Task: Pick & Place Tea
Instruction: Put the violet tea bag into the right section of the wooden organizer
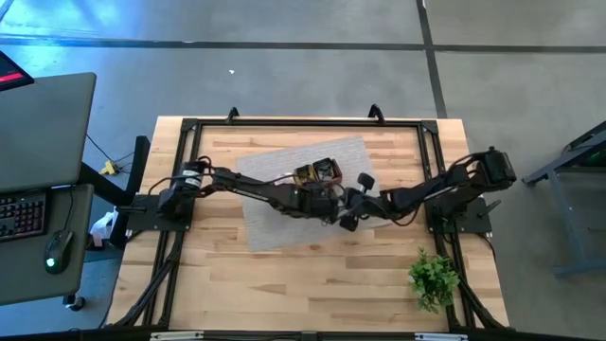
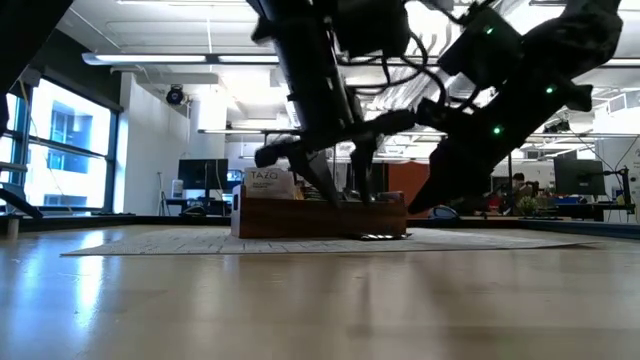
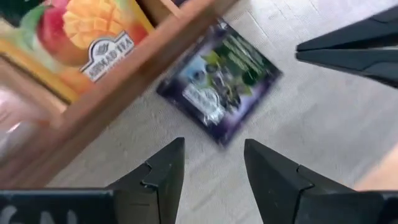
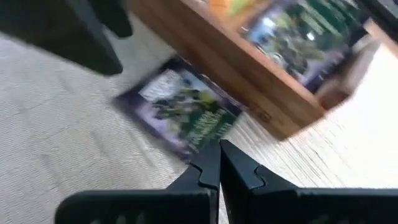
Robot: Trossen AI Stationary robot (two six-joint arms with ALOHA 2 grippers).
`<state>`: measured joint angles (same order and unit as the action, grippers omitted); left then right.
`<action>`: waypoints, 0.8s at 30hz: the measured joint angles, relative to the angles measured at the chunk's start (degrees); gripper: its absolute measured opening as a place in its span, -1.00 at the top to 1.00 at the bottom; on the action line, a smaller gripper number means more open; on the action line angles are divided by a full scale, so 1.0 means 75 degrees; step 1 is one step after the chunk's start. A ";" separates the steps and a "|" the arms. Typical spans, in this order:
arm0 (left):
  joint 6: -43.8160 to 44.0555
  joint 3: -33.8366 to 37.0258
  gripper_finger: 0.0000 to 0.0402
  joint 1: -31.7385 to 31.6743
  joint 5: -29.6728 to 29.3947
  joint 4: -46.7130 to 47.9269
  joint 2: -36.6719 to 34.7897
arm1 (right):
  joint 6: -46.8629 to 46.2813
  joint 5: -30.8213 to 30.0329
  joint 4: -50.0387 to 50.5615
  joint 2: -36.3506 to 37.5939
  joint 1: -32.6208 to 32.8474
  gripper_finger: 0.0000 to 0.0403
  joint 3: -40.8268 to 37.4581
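wooden tray (image 1: 317, 174): on grey mat (image 1: 275, 223), mid-table | plant (image 1: 434, 278): table's near-right corner | keyboard (image 1: 23, 214), mouse (image 1: 57, 251): side desk, left

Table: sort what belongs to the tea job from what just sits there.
Job: loose dark tea sachet on the mat beside the wooden tray; mango sachet in the tray; left tool; right tool.
Idle: green plant.

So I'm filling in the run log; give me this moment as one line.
left pincer: open, over dark sachet | right pincer: shut, beside sachet | sachet: flat on grey mat, by wooden tray
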<state>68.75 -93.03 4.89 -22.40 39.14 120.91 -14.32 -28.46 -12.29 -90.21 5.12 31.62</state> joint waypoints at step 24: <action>0.0142 -0.0012 0.18 -0.0348 0.0938 -0.0362 0.0617 | -0.0864 0.1376 -0.0899 -0.1056 -0.0625 1.00 0.0011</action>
<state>69.82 -93.12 2.28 -15.37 36.43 125.54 -20.80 -18.14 -19.03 -98.13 0.43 31.70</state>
